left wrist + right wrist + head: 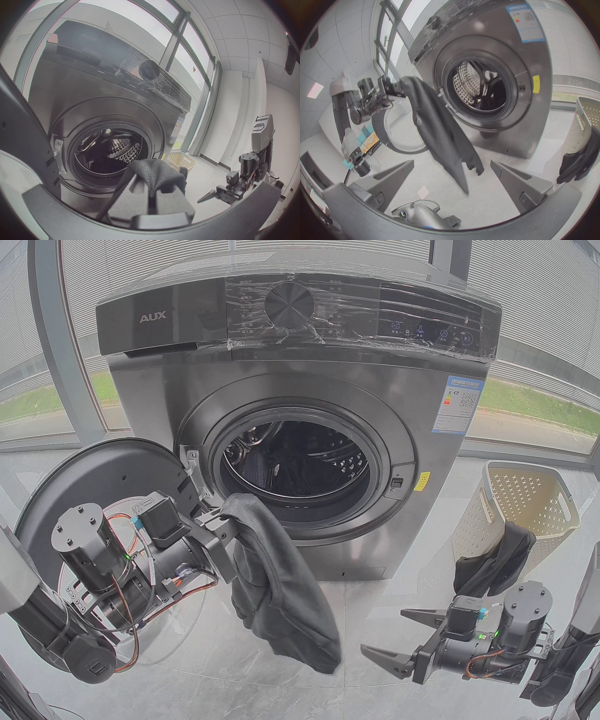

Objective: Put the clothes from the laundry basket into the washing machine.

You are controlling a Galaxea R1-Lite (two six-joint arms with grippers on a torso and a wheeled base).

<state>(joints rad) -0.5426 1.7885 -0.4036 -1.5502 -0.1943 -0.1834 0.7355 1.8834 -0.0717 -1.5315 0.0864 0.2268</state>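
The head view shows the whole workspace: the washing machine (300, 365) stands straight ahead with its door (94, 477) swung fully open to the left, and the laundry basket (531, 502) sits on the floor (387, 596) beside the machine's right front corner. The left wrist view adds detail at the grasp: the left gripper (150, 187) has its fingers (173, 200) closed on a fold of a dark mesh garment (156, 173), which bunches over the fingertips. The right wrist view shows this garment side-on, hanging freely at full length from the left gripper to a ragged lower edge above the floor. The left arm is extended forward and slightly upward, with the gripper level with the lower left rim of the drum opening (294, 459), just outside it. The garment's top is held clear of the door seal and the rest hangs in front of the machine. The right arm is held low on the right, near the basket. The right gripper (383, 631) points left with its jaws spread wide and holds nothing. The drum contains dark clothing at its bottom. A second dark garment (494, 565) is draped over the basket's near rim and hangs outside.
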